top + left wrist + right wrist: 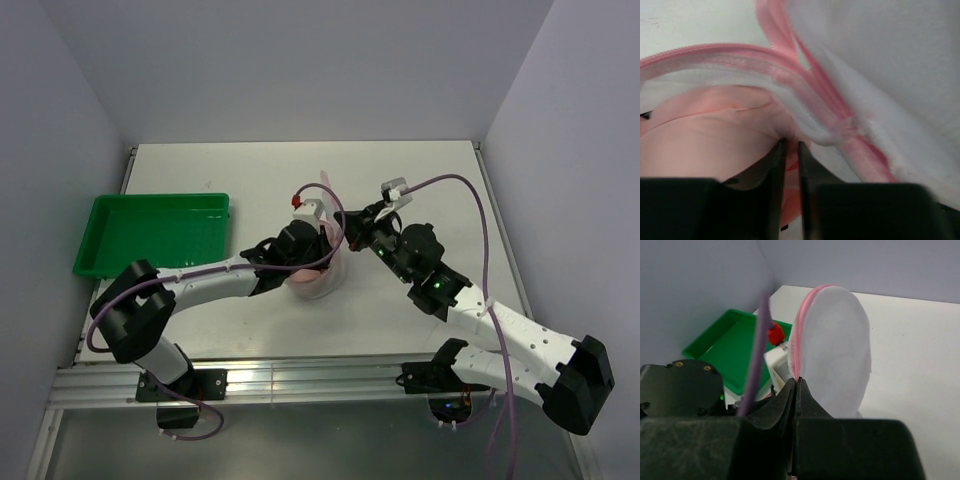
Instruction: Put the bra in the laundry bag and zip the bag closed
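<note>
The laundry bag (pixel 322 286) of white mesh sits mid-table with its round lid (pixel 837 337) lifted on edge. My right gripper (pixel 799 381) is shut on the lid's pink zipper trim (pixel 801 325) and holds it up. The pale pink bra (pixel 710 145) fills the bag under the trim (pixel 735 52). Reaching in from the left, my left gripper (pixel 790 146) has its fingers almost together, with nothing pinched between them. From above, the left gripper (pixel 308 264) is over the bag and the right gripper (pixel 348 236) is at its right rim.
A green plastic tray (pixel 150 235) stands at the table's left edge and also shows in the right wrist view (pixel 732 347). Grey walls close the table on three sides. A purple cable (pixel 757 350) hangs across the right wrist view.
</note>
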Robot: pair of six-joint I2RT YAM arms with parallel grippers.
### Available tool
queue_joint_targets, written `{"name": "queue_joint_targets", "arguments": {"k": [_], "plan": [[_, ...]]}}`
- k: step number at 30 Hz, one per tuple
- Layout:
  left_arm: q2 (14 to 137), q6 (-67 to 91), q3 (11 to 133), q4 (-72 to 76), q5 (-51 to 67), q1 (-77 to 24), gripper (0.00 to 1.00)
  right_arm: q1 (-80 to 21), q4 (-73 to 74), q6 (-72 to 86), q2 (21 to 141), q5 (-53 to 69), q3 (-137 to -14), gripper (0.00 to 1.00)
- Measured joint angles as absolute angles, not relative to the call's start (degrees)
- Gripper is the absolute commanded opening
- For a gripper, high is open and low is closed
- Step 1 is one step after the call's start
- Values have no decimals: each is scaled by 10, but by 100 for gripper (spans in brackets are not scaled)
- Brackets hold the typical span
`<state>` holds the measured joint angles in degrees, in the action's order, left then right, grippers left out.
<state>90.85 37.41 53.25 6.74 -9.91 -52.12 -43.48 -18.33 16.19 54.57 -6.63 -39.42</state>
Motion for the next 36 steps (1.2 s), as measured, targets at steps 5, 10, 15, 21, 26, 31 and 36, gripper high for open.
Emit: {"name": "queue_joint_targets", "arguments": {"k": [5,10,15,21,26,31,36], "plan": [[874,399,515,79,-107,-521,48,-427,-204,171,537,-63,-360,0],[765,395,515,50,-112,-520,70,-411,-204,175,534,-62,-345,0],[660,385,533,8,-104,-508,64,-400,-198,172,519,-65,-340,0],[572,388,464,-56,-106,-470,68,-394,-190,160,490,-69,-334,0],[567,388,404,-112,-112,-440,67,-394,-177,151,491,-64,-334,0],[581,385,401,-112,-116,-425,62,-393,-161,137,487,-64,-335,0],[609,377,399,-70,-82,-417,47,-393,-135,117,475,-66,-341,0]]}}
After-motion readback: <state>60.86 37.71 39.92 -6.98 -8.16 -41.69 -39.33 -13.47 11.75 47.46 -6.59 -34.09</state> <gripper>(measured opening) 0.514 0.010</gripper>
